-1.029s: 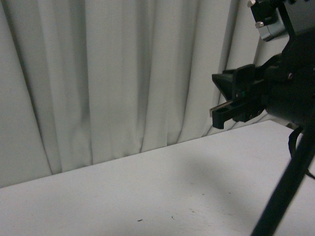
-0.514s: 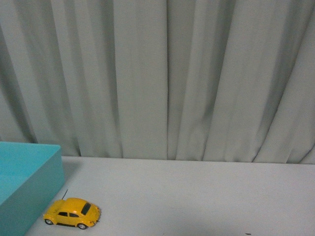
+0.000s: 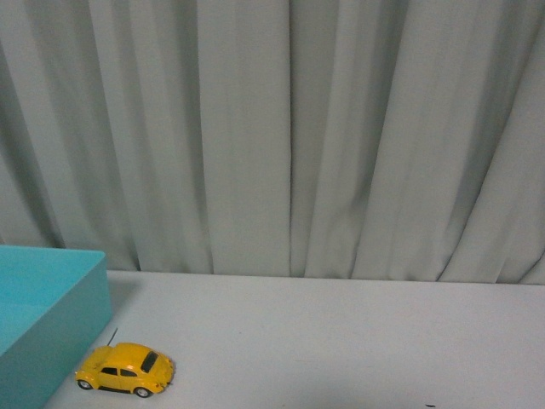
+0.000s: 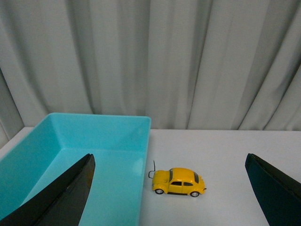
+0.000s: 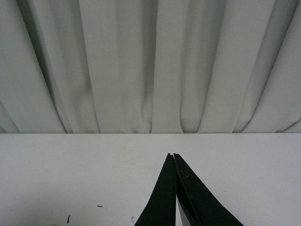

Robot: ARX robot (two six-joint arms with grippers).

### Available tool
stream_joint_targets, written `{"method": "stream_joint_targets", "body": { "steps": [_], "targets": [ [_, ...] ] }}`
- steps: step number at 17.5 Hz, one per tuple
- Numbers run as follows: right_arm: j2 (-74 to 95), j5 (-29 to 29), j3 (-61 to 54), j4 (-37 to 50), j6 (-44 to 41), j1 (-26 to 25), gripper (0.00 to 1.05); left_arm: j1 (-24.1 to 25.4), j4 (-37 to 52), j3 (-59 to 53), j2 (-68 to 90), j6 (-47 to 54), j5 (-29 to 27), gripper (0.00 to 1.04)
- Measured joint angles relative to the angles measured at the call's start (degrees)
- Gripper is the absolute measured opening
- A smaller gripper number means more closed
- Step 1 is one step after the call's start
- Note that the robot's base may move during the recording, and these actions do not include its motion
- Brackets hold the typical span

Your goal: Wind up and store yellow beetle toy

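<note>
1. Front view: one yellow beetle toy (image 3: 125, 369) stands on the white table (image 3: 341, 341), just beside the wall of one turquoise bin (image 3: 51, 315); no fingers show here.
2. Left wrist view: the left gripper (image 4: 169, 157) holds its two fingers (image 4: 56, 197) wide apart. The toy sits between them, with the bin's edge on one side and open table on the other.
3. Right wrist view: the right gripper (image 5: 172, 157) has its fingers pressed together. Table stretches ahead of them to the curtain (image 5: 150, 66).

Beetle toy (image 3: 126, 369) on table (image 3: 341, 341) — just right of bin (image 3: 60, 332), outside it; curtain (image 3: 289, 136) behind.
</note>
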Motion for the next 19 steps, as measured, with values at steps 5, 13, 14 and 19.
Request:
{"method": "stream_joint_targets", "body": {
  "steps": [5,13,14,19],
  "targets": [
    [-9.6,0.0,0.0,-8.9,0.0,0.0,0.02,0.0,0.0,0.0,0.0,0.0,0.0,0.98],
    [-20.7,0.0,0.0,-19.5,0.0,0.0,0.02,0.0,0.0,0.0,0.0,0.0,0.0,0.98],
    [-21.8,0.0,0.0,-20.5,0.0,0.0,0.02,0.0,0.0,0.0,0.0,0.0,0.0,0.98],
    [-26.4,0.0,0.0,-25.1,0.0,0.0,0.02,0.0,0.0,0.0,0.0,0.0,0.0,0.98]
  ]
}}
